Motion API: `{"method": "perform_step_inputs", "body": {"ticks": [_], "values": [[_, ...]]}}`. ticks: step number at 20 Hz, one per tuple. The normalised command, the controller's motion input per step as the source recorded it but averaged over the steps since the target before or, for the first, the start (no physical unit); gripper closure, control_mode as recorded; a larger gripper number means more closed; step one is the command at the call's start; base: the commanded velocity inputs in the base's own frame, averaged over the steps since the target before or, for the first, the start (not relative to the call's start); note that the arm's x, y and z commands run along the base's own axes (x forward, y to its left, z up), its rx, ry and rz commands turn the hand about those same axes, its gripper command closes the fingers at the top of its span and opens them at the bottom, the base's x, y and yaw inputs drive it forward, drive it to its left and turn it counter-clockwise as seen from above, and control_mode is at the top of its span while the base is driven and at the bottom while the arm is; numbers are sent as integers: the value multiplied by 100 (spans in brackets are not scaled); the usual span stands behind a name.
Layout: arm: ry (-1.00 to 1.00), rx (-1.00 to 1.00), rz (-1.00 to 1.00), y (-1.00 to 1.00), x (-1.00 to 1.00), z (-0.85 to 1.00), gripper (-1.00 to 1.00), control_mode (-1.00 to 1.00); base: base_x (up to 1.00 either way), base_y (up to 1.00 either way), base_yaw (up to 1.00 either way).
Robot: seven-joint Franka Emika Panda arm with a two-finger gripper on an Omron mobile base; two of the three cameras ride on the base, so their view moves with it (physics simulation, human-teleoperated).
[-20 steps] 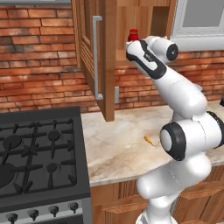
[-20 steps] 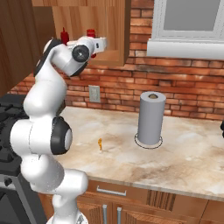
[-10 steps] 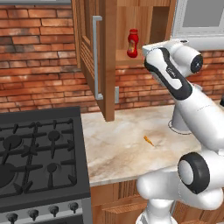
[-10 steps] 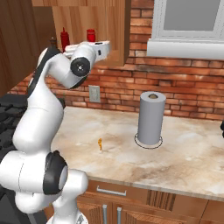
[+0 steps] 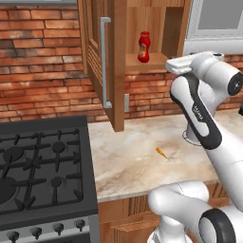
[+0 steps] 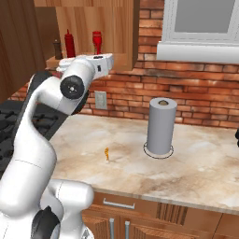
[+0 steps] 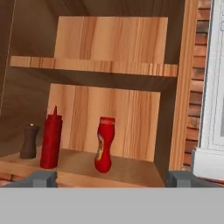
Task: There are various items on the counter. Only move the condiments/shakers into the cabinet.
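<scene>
On the lower shelf of the open cabinet (image 7: 109, 41) stand the curvy red squeeze bottle (image 7: 104, 144), the slim red bottle (image 7: 51, 138) and the dark brown shaker (image 7: 29, 141), all upright. From the right base view they line up as shaker (image 6: 58, 49), slim bottle (image 6: 70, 44) and curvy bottle (image 6: 97, 42). My gripper (image 7: 112, 179) is open and holds nothing, a little back from the shelf's front edge. The tiny orange carrot-like piece (image 5: 161, 152) lies on the counter (image 5: 133, 171).
The cabinet door (image 5: 97, 57) with its grey bar handle (image 5: 105, 61) stands open to the left of the shelf. The black gas stove (image 5: 42, 166) is at the left. A grey paper towel roll (image 6: 160, 126) stands on the counter under the window (image 6: 200, 23).
A second ago my gripper was at the shelf with the curvy red bottle. It has let go, the bottle stands on the shelf, and the hand has drawn back to the right.
</scene>
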Motion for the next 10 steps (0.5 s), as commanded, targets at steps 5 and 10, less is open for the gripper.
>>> {"method": "perform_step_inputs", "body": {"ticks": [5,10], "values": [[21,0,-3,0,-100,0,-100,-100,0,0,0],[26,0,-4,-1,-91,-4,-100,-100,0,0,0]]}}
